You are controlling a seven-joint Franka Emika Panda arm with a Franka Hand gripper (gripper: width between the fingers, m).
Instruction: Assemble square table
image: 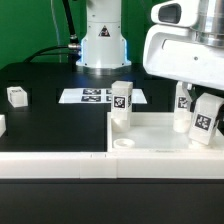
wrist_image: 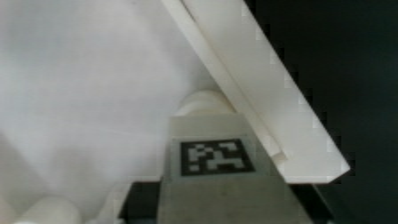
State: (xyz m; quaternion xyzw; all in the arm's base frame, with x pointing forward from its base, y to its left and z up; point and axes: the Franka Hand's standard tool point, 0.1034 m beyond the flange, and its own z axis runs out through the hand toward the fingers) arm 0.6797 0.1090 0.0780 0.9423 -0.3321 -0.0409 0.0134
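The white square slab (image: 160, 135) with a raised rim lies at the exterior view's right. It fills the wrist view (wrist_image: 89, 90), where its rim (wrist_image: 267, 100) runs diagonally. One tagged leg (image: 120, 100) stands upright at the slab's far left corner. Another leg (image: 183, 100) stands further right. My gripper (image: 205, 108) is shut on a third tagged leg (image: 207, 120) and holds it tilted over the slab's right side. In the wrist view this leg (wrist_image: 217, 150) sits between my dark fingers (wrist_image: 151, 200), with my gripper (wrist_image: 217, 205) closed around it.
A loose tagged leg (image: 17, 96) lies on the black table at the exterior view's left. A small white piece (image: 2, 125) shows at the left edge. The marker board (image: 92, 96) lies before the robot base (image: 103, 45). A long white low wall (image: 60, 160) runs along the front.
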